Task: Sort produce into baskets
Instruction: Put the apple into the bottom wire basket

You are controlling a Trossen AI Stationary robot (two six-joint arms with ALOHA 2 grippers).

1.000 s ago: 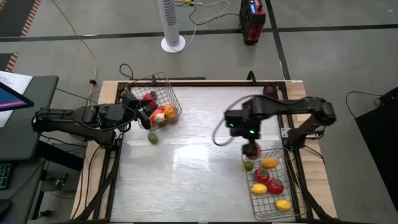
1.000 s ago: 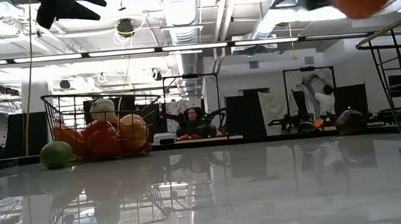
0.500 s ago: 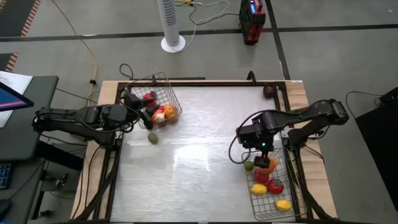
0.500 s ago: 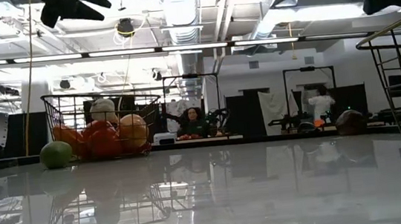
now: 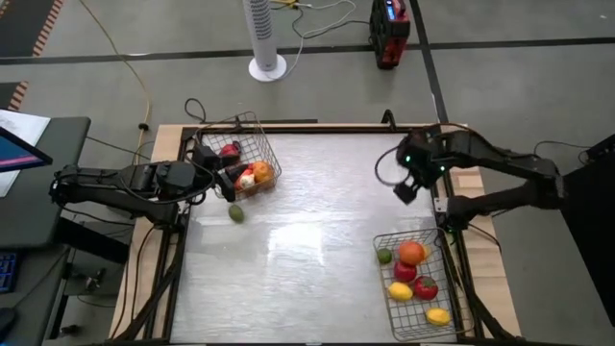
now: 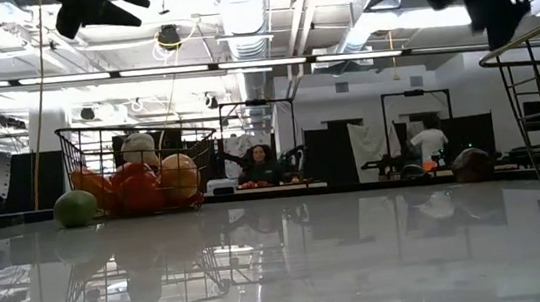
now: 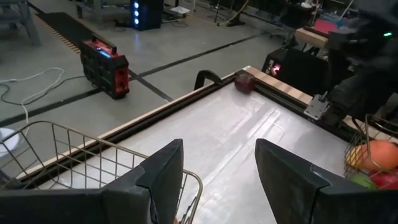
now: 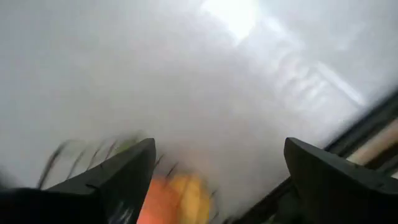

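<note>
two strays on the table, one for each arm

starting at my left: the left gripper (image 5: 204, 159) sits over the near edge of the left basket (image 5: 259, 144), which is packed with red and orange produce and a white garlic (image 6: 138, 145). its fingers (image 7: 163, 171) stand partly spread with nothing between them, as the left wrist view shows. just outside that basket, on the bare table (image 5: 307, 269), lies a green lime (image 5: 235, 213). it lies a little out into the table from the basket's corner, and the left arm is far the nearer of the two.

moving across, the middle of the table is bare.

at the right, the right gripper (image 5: 407, 185) hangs above the table's far right part, fingers (image 8: 127, 168) spread wide and empty. below it toward the near edge sits the right basket (image 5: 442, 332), holding an orange (image 5: 411, 252), a green piece, two red pieces and yellow lemons. in the far right corner, by the table's rim, rests a dark reddish piece (image 5: 416, 141); i can't tell what fruit it is. it lies just beyond the right gripper, away from the basket, so i judge that arm should take it. it looks roundish, so no long axis to line the fingers up with.
</note>
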